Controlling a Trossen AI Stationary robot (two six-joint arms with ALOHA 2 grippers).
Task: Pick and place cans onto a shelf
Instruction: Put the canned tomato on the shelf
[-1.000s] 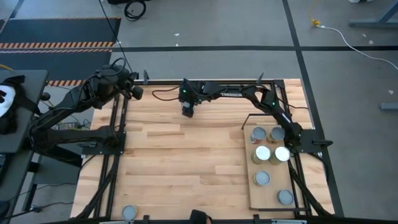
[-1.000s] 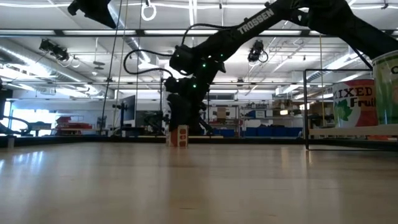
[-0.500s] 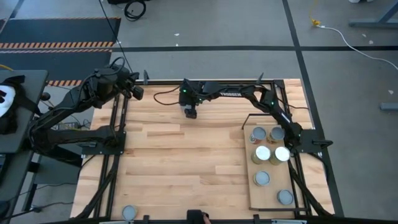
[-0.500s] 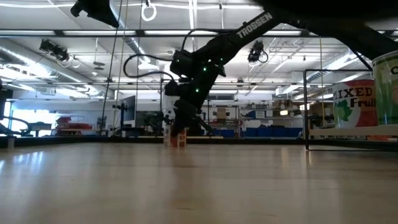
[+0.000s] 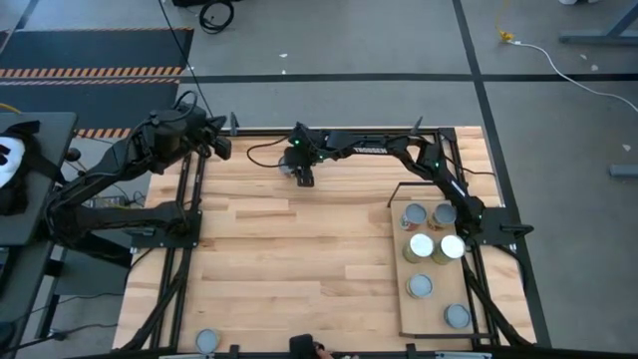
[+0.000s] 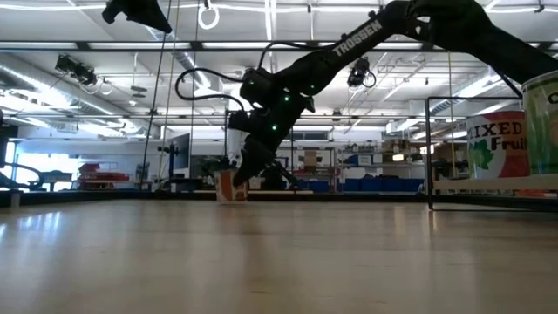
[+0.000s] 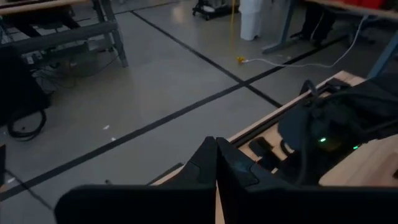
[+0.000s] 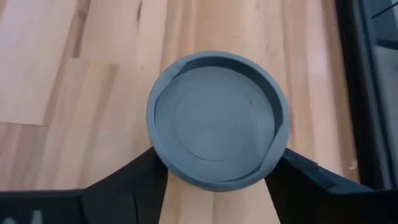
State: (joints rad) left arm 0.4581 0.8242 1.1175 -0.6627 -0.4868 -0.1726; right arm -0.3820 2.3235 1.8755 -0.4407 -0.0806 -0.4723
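Note:
My right gripper [image 5: 299, 171] reaches over the table's far middle and is closing on a small can with a grey top [image 8: 217, 137] and a red label [image 6: 229, 186]. My left gripper [image 5: 221, 148] is shut and empty, raised above the table's far left corner. The shelf [image 5: 439, 299], a pale board with a black wire frame [image 5: 397, 189] at its far end, lies at the table's right. Several cans [image 5: 422, 245] stand upright on it. One more can [image 5: 206, 341] stands at the near left edge. My right gripper is closing on the can's round side just below its top rim [image 8: 163, 163], one finger [image 8: 134, 177] on each opposite side. The fingers come slanting down from above and from the table's right. Whether the can's bottom rests on the table, I cannot tell.
The planked tabletop [image 5: 299, 259] between the red-labelled can and the shelf is bare wood. In the low view a "Mixed Fruit" can [image 6: 501, 144] and another can [image 6: 542, 122] stand close at the right. Black frame rails [image 5: 184, 229] run along both table sides.
My right gripper has gone toward the table's far edge and a little left, tipping as it went. The red-labelled can has gone with it toward the far left.

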